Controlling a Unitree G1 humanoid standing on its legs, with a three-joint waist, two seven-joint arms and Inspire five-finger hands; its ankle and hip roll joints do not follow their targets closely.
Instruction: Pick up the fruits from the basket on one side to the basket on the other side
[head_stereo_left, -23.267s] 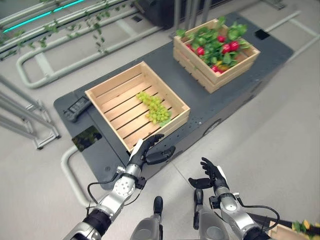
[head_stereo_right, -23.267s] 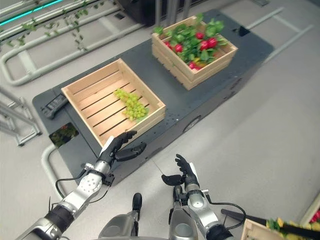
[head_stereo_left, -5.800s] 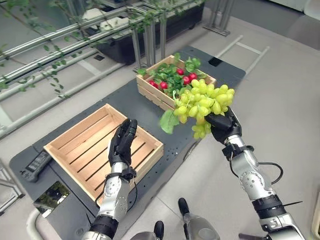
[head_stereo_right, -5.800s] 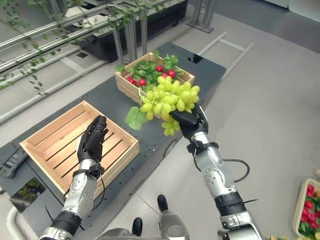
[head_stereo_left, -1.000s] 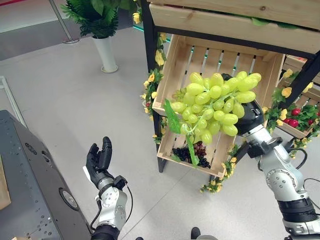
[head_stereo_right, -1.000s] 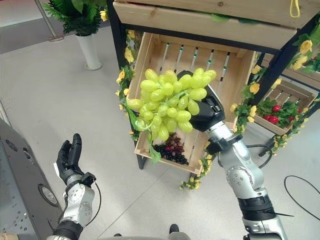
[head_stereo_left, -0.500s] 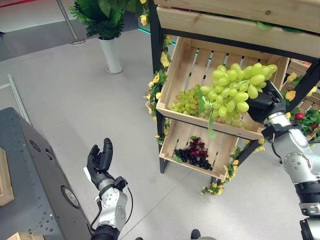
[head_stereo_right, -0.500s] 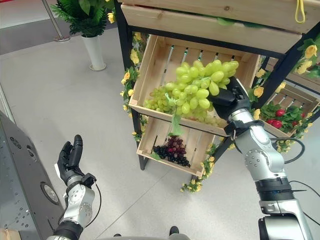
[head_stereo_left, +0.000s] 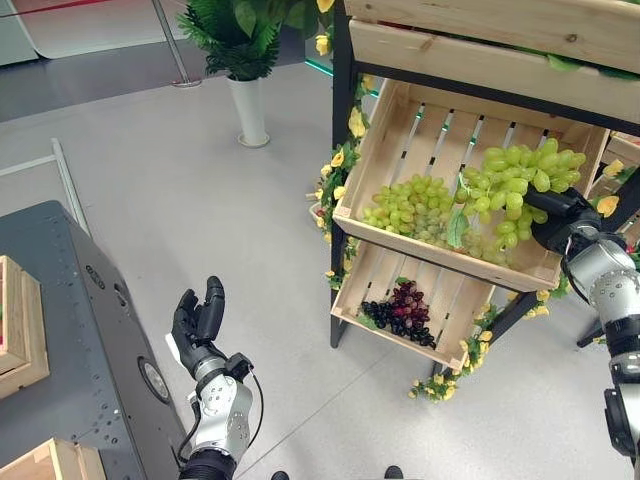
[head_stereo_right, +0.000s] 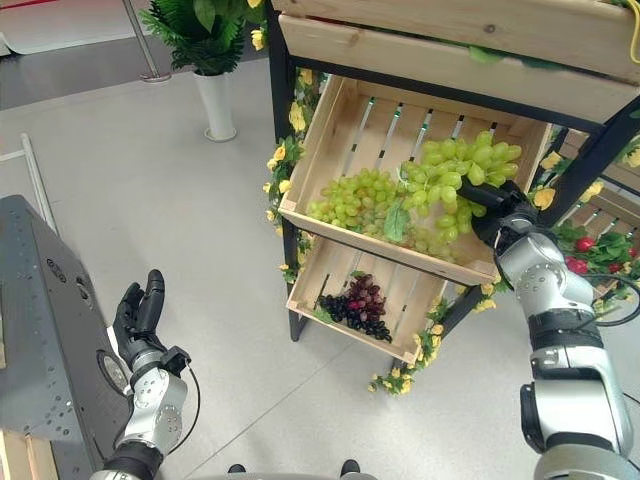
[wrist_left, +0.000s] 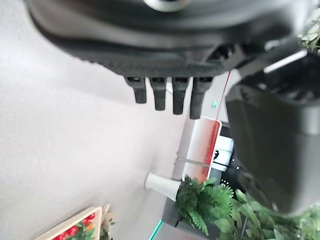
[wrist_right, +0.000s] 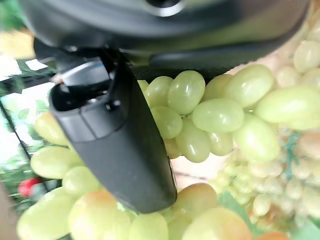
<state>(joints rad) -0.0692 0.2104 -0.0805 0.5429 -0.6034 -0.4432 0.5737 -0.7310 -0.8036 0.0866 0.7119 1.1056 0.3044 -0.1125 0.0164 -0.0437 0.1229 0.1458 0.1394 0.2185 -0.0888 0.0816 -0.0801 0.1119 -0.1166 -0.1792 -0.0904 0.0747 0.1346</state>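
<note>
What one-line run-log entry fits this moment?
right robot hand: shut on green grape bunch | position: over middle shelf crate, above grapes there | left robot hand: open, idle

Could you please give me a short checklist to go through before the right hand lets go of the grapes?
1. Right hand curled round the large green grape bunch: ok.
2. Bunch over the slanted upper wooden crate: ok.
3. Bunch resting on the smaller green grapes already there: cannot tell.
4. Crate has free slats: ok.
5. Left hand open, low, away from the shelf: ok.
6. Dark grapes in the lower crate undisturbed: ok.

Grapes (head_stereo_left: 515, 190) perhaps inside upper crate (head_stereo_left: 400, 130) — above lower crate (head_stereo_left: 370, 280).
</note>
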